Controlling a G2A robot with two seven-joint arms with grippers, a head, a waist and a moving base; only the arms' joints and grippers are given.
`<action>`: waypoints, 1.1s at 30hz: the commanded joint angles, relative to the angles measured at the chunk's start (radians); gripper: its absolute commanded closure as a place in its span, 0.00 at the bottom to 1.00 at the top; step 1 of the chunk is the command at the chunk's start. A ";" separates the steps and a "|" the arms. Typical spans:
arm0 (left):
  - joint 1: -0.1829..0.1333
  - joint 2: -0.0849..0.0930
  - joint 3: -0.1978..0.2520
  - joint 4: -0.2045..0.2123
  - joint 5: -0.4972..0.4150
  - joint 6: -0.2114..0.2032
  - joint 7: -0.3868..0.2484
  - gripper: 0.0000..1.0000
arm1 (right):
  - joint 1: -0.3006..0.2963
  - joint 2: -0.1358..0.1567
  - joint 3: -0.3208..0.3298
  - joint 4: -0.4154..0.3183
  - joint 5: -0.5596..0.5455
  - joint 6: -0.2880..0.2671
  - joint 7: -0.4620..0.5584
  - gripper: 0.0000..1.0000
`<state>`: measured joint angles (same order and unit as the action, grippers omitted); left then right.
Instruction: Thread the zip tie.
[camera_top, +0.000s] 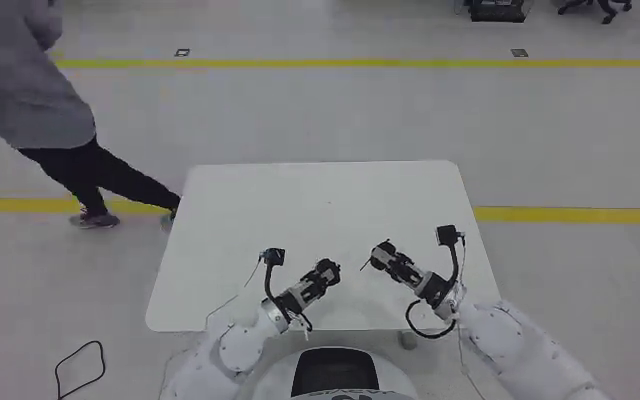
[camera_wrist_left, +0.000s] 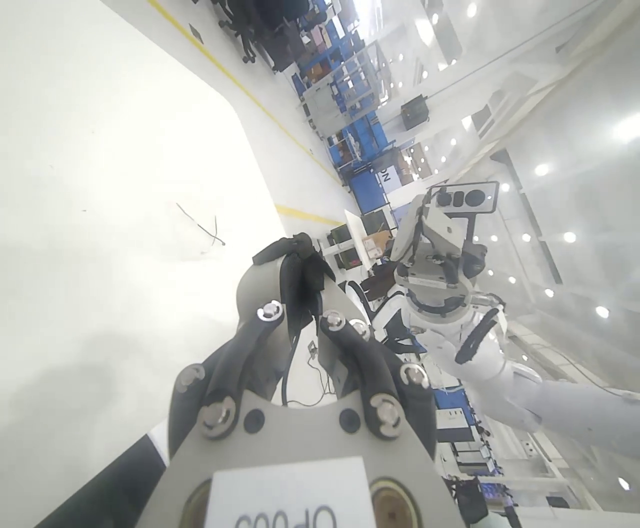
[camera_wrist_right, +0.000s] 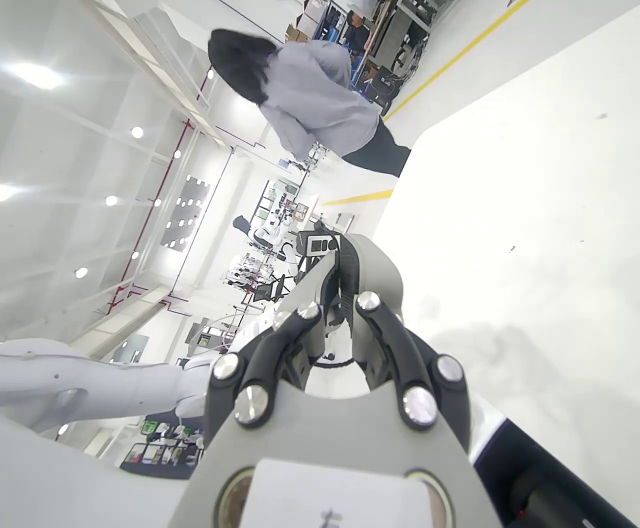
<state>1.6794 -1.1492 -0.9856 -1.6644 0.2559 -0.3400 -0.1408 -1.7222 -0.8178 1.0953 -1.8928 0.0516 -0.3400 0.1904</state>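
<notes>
Left gripper (camera_wrist_left: 300, 265) and right gripper (camera_wrist_right: 342, 265): both mine, both pinched shut, nothing visibly held. Zip tie (camera_wrist_left: 200, 227) lies on the table (camera_wrist_left: 100, 150) just ahead of my left tips, apart. Probably placed within reach for pickup before threading.

"What was that thin dark strand (camera_wrist_left: 200, 231) on the bench (camera_wrist_left: 100, 150)?"

"A zip tie. The bench ran off past the edge, and the left claw (camera_wrist_left: 295, 250), tips pressed together, hid whether it pinched anything."
</notes>
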 joint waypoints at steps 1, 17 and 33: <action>0.000 0.000 0.000 0.000 0.000 0.000 0.000 1.00 | 0.000 0.000 0.000 0.000 0.000 0.000 0.000 1.00; -0.041 0.015 -0.014 0.001 -0.126 0.000 -0.169 1.00 | 0.018 -0.010 0.014 0.021 0.007 0.000 0.100 1.00; -0.041 0.015 -0.014 0.001 -0.126 0.000 -0.169 1.00 | 0.018 -0.010 0.014 0.021 0.007 0.000 0.100 1.00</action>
<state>1.6379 -1.1343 -1.0000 -1.6634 0.1303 -0.3400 -0.3103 -1.7046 -0.8280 1.1089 -1.8719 0.0582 -0.3400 0.2906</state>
